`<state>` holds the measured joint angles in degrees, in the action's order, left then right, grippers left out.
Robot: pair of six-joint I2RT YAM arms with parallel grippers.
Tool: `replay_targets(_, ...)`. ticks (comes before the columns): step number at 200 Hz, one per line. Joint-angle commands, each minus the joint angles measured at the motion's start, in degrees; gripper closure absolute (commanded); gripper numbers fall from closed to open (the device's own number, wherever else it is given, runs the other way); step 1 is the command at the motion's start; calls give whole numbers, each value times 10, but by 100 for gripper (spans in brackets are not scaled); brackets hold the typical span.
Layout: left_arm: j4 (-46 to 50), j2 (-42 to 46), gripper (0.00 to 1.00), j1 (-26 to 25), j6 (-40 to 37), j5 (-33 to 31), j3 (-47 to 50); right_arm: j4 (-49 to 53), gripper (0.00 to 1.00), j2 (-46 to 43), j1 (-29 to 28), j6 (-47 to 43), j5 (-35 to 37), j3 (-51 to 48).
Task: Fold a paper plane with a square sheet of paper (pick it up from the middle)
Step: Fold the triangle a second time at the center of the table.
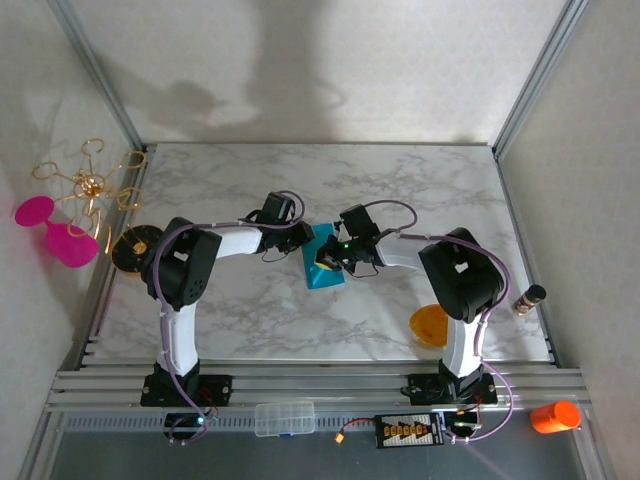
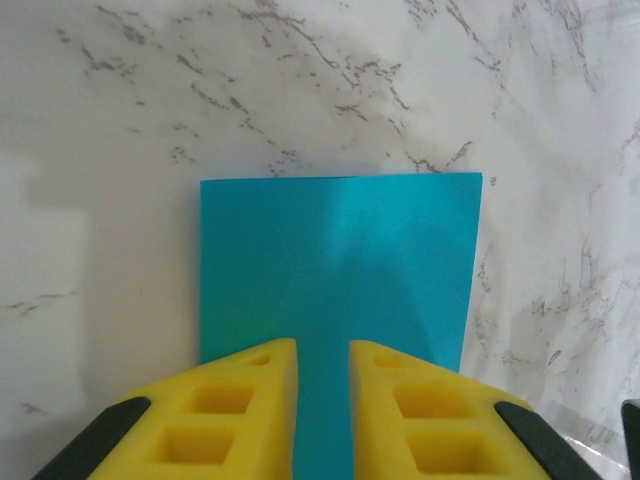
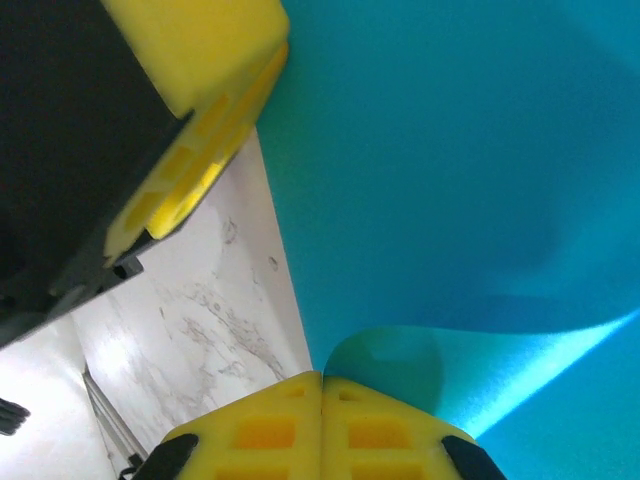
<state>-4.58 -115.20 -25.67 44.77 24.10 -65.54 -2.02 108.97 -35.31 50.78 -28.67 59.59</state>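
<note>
Teal square sheet of paper (image 2: 340,270) lies on marble table (image 2: 120,120); our right gripper (image 3: 321,378) pinches its curled edge, we see left gripper (image 2: 322,345) narrowly parted over it

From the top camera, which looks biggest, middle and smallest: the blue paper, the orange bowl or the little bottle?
1. teal-blue paper, partly covered.
2. orange bowl, also partly covered, so these two are close.
3. small bottle, clearly smallest.
</note>
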Motion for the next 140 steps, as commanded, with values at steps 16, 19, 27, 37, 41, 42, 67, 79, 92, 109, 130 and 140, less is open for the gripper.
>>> replay_targets(16, 15, -17, 79, -3, 4, -13, 18, -30, 100, 18, -8, 18, 15, 8)
replay_targets(19, 14, -17, 79, -3, 5, -13, 18, -29, 100, 19, -8, 18, 15, 9)
replay_targets(27, 14, -18, 79, -3, 5, -13, 19, -28, 100, 21, -8, 17, 16, 10)
replay_targets(37, 14, -18, 79, -3, 6, -13, 19, -29, 100, 24, -9, 17, 16, 11)
replay_targets(41, 14, -17, 80, -3, 5, -13, 19, -28, 100, 25, -9, 16, 17, 11)
replay_targets(42, 14, -17, 79, -3, 5, -13, 19, -28, 100, 25, -9, 16, 16, 12)
replay_targets(67, 14, -17, 79, -3, 6, -13, 19, -26, 100, 31, -11, 13, 16, 16)
replay_targets(79, 15, -17, 79, -3, 6, -13, 19, -26, 100, 33, -11, 12, 15, 17)
replay_targets(92, 15, -17, 79, -3, 7, -14, 19, -27, 100, 34, -11, 12, 14, 18)
replay_targets(109, 15, -17, 79, -3, 7, -14, 20, -29, 100, 35, -12, 12, 16, 19)
replay_targets(130, 16, -16, 79, -3, 8, -13, 20, -29, 100, 38, -13, 12, 14, 21)
replay_targets(140, 15, -16, 79, -3, 8, -13, 20, -30, 100, 40, -13, 12, 14, 22)
